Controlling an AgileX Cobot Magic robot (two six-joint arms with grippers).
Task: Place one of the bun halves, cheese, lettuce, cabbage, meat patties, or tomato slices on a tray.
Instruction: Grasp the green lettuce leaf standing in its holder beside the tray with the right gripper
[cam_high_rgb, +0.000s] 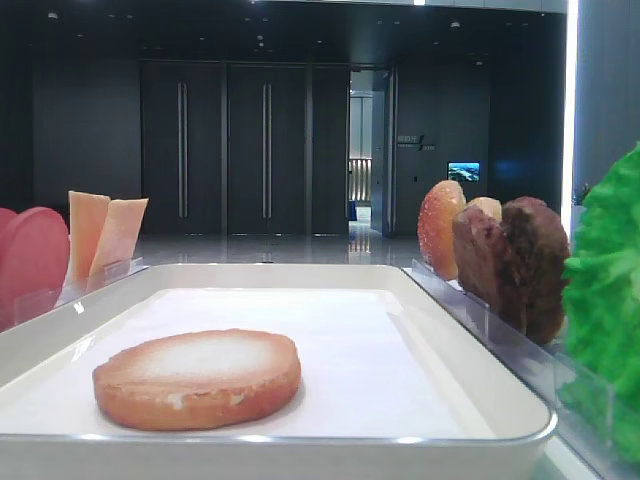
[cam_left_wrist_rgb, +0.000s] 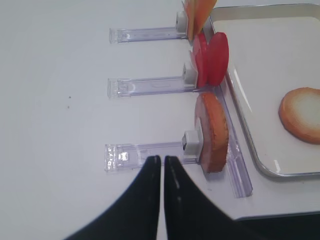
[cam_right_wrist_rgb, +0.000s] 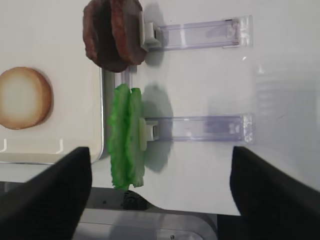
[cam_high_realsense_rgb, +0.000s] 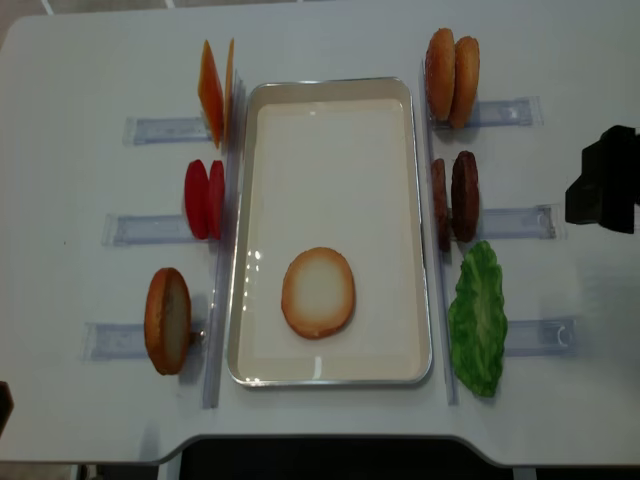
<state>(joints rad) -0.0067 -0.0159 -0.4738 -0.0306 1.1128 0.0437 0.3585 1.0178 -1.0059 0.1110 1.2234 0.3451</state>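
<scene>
A bun half (cam_high_realsense_rgb: 318, 292) lies cut face up on the white tray (cam_high_realsense_rgb: 330, 120), near its front end. Left of the tray stand cheese (cam_high_realsense_rgb: 215, 90), tomato slices (cam_high_realsense_rgb: 205, 198) and another bun half (cam_high_realsense_rgb: 168, 320). On the tray's right stand two bun halves (cam_high_realsense_rgb: 452, 75), meat patties (cam_high_realsense_rgb: 455, 198) and the lettuce (cam_high_realsense_rgb: 478, 318). My right gripper (cam_right_wrist_rgb: 160, 200) is open and empty, with the lettuce (cam_right_wrist_rgb: 125, 135) just ahead, nearer its left finger. My left gripper (cam_left_wrist_rgb: 161, 165) is shut on nothing, beside the standing bun half (cam_left_wrist_rgb: 215, 132). No cabbage is in view.
Every standing item leans in a clear acrylic holder rail (cam_high_realsense_rgb: 505, 222) pointing away from the tray. The right arm's black bulk (cam_high_realsense_rgb: 605, 190) hangs over the table's right side. The table's front edge (cam_high_realsense_rgb: 320, 440) curves close in front of the tray.
</scene>
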